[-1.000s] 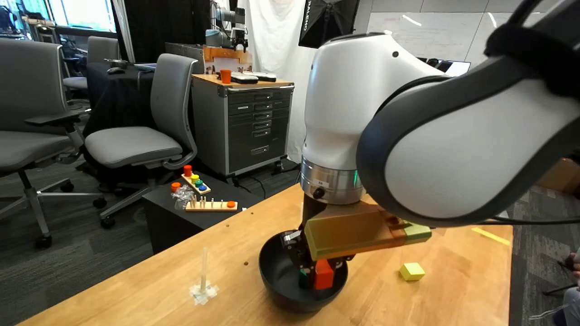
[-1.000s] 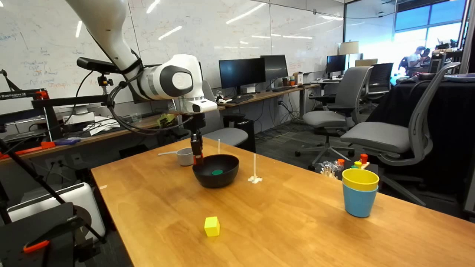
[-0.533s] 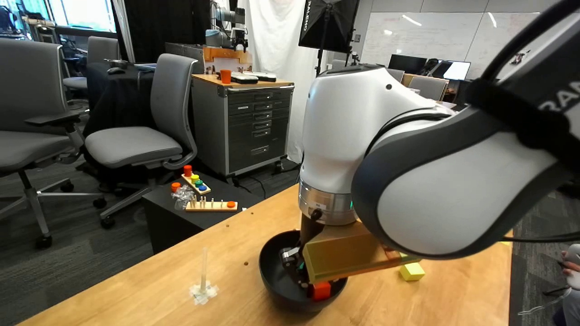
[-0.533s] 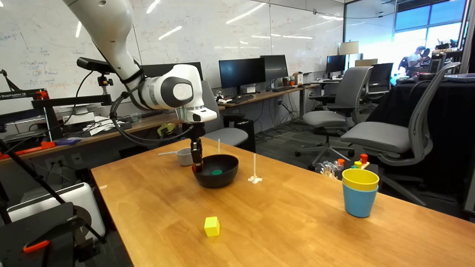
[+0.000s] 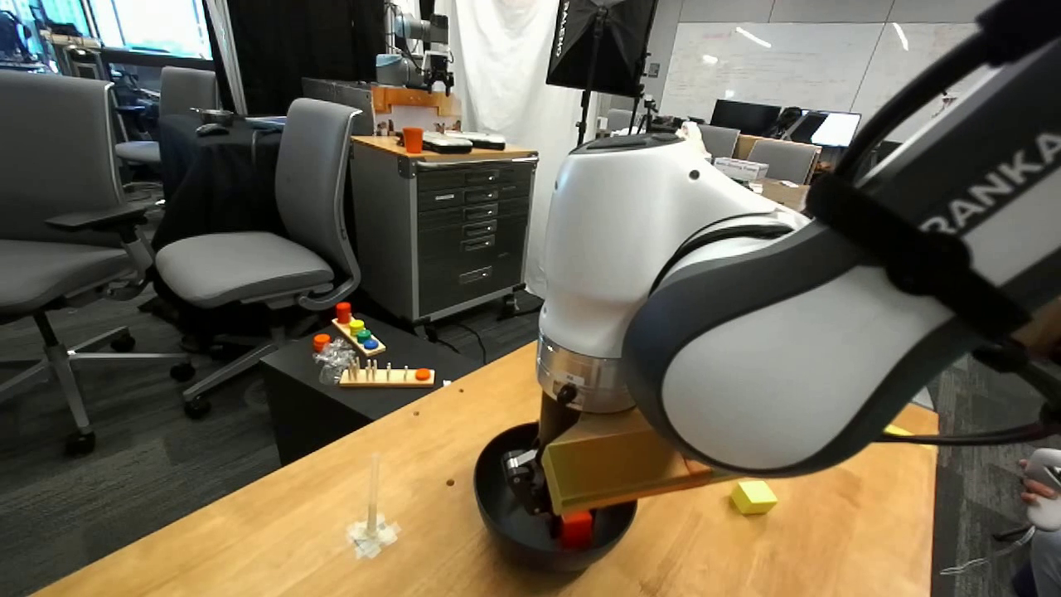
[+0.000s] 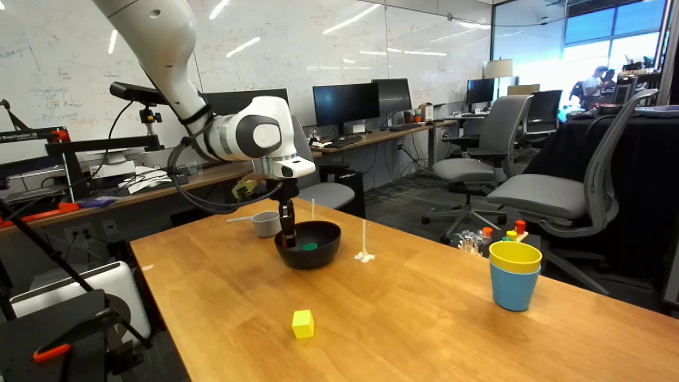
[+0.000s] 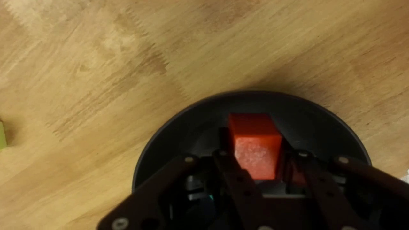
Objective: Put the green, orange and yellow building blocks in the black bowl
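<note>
Jaws closed on its sides, the claw [image 7: 255, 142] holds the orange block [image 5: 577, 531] low inside the black bowl [image 6: 318, 259], alongside the green block [image 6: 310, 246]. Setting the orange block down appears to be the step in hand, so the next move calls for parting the jaws. The yellow block [image 5: 754, 497] sits on the table [image 5: 837, 547], right of the bowl in an exterior view.
</note>
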Robot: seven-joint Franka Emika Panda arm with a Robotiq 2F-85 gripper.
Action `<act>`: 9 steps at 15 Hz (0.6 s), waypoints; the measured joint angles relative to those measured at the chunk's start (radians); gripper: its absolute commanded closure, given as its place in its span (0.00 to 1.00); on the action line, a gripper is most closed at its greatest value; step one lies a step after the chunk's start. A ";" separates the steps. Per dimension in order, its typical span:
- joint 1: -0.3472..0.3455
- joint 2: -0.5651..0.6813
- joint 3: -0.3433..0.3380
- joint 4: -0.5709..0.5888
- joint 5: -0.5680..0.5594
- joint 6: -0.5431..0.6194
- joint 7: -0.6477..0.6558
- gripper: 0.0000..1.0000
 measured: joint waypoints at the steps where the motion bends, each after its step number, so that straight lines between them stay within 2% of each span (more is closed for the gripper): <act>1: 0.000 0.005 -0.003 0.004 0.000 0.001 -0.001 0.89; 2: 0.001 0.009 -0.006 0.008 0.000 0.001 -0.001 0.87; 4: 0.003 0.016 -0.011 0.016 0.000 0.001 -0.001 0.70; 5: 0.004 0.020 -0.014 0.019 0.000 0.001 -0.001 0.45; 7: 0.007 0.027 -0.019 0.025 0.000 0.002 -0.001 0.38; 9: 0.009 0.032 -0.022 0.029 0.000 0.002 -0.001 0.21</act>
